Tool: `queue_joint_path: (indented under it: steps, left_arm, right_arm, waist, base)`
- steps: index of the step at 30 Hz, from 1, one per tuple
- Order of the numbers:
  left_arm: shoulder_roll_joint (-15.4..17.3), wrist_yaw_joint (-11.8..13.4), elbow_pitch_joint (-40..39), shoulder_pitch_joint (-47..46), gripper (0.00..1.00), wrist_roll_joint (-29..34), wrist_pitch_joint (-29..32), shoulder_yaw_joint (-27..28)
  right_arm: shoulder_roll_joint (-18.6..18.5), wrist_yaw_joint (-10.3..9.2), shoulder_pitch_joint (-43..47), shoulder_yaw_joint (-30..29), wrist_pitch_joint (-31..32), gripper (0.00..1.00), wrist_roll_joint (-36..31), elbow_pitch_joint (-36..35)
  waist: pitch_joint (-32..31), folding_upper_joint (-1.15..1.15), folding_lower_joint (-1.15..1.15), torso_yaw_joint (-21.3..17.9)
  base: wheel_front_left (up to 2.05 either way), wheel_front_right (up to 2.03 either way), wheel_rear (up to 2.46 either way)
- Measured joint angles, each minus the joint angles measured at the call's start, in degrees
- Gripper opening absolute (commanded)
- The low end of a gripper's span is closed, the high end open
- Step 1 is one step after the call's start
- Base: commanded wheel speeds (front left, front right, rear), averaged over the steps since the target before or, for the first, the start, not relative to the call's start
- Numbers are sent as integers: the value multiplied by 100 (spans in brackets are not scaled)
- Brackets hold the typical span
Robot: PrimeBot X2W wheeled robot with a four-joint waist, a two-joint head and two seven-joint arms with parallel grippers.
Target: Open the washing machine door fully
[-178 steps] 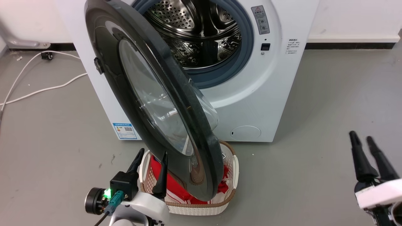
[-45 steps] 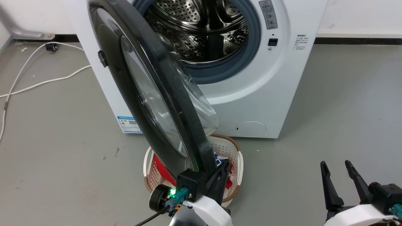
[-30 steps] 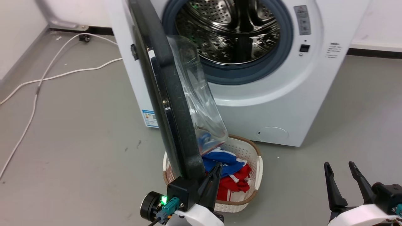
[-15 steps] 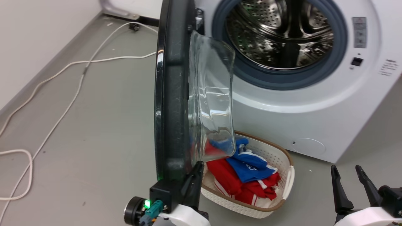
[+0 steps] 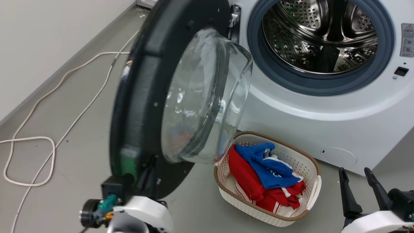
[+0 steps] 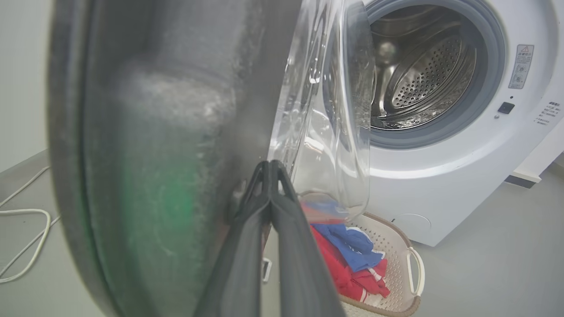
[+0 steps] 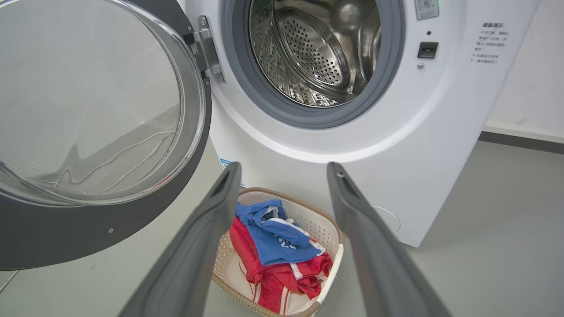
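- The left gripper [image 6: 269, 164] is nearest, at the lower left. Its two fingers are pressed together at the tips with nothing seen between them, and they lie against the inner side of the door's lower rim.
- The right gripper [image 5: 354, 170] hangs at the near right with its fingers spread and empty, well apart from everything.
- The laundry basket [image 5: 318, 187] stands on the floor just in front of the machine and holds red and blue clothes [image 5: 268, 168]. It sits just right of the door's lower edge, and I see no contact.
- The washing machine door [image 5: 181, 97] stands out from its hinge [image 5: 234, 19] at the left of the opening. Its black rim is to the left and its glass bowl faces right. It looks open well past halfway, with some swing perhaps left.
- The washing machine [image 5: 323, 116] is behind, with its steel drum [image 5: 323, 38] fully exposed inside the grey-blue gasket [image 5: 255, 48].
- A white cable [image 5: 22, 139] loops on the floor at the far left, near the wall [image 5: 48, 32].
- Risks, as I judge them:
  - The closed fingers only push, so they could slide off the smooth rim or onto the bowl.
  - With nothing gripping it, the door could then drift back.
  - Pushing on after the hinge reaches its stop would strain the hinge.
  - Rolling the base left could catch the cable.
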Motion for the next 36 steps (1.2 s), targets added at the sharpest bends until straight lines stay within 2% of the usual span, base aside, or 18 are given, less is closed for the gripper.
queue_joint_path:
  steps: [5,12,20,28,36]
  left_arm:
    - [253,-98,308,-178,0,-192,-109,403]
    - [503,-113,710,-371,0,-432,-259,886]
    - [867,-230,1321,-716,0,-837,-463,1590]
    - [1159,-410,1975,-1183,0,-1098,-568,1994]
    - [1350,-616,2670,-1718,0,-1206,-604,2111]
  right_arm:
    - [-30,0,-63,59,46,100,1,-37]
    - [-118,0,-125,53,58,100,51,-59]
    - [-330,0,-327,51,86,100,167,-59]
    - [-480,0,-497,71,101,100,216,-58]
    - [-644,0,-639,105,116,100,275,-68]
  waist:
    - [121,0,0,-98]
    - [323,0,0,-290]
    - [688,0,0,-497]
    - [917,0,0,-578]
    - [1122,0,0,-613]
  base:
    - [0,0,0]
    - [0,0,0]
    - [0,0,0]
    - [0,0,0]
    - [0,0,0]
